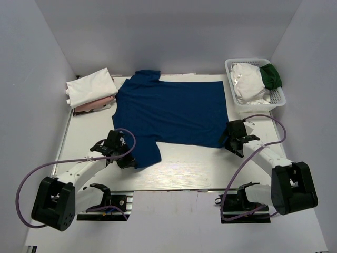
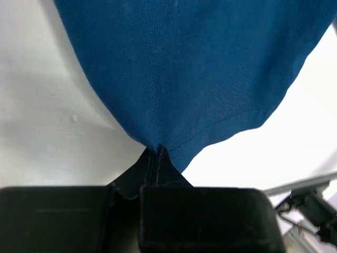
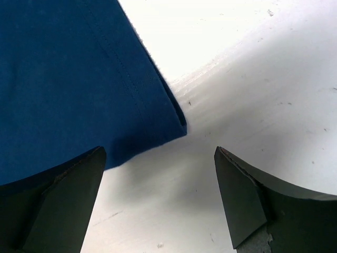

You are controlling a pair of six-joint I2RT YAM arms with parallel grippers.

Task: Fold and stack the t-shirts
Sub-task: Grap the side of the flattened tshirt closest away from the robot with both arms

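Observation:
A royal-blue t-shirt (image 1: 174,110) lies spread flat in the middle of the table. My left gripper (image 1: 128,156) is shut on its near-left sleeve; in the left wrist view the blue cloth (image 2: 184,68) bunches into the closed fingertips (image 2: 158,153). My right gripper (image 1: 232,140) stands open at the shirt's near-right hem corner (image 3: 174,118). That corner lies just ahead of the jaws, with bare table between them. A folded white t-shirt (image 1: 90,87) sits on a pale pink one (image 1: 96,107) at the back left.
A white lattice basket (image 1: 258,107) at the back right holds a crumpled white shirt (image 1: 246,83) and a dark green one (image 1: 272,75). Purple cables loop beside both arms. Grey walls enclose the table on three sides.

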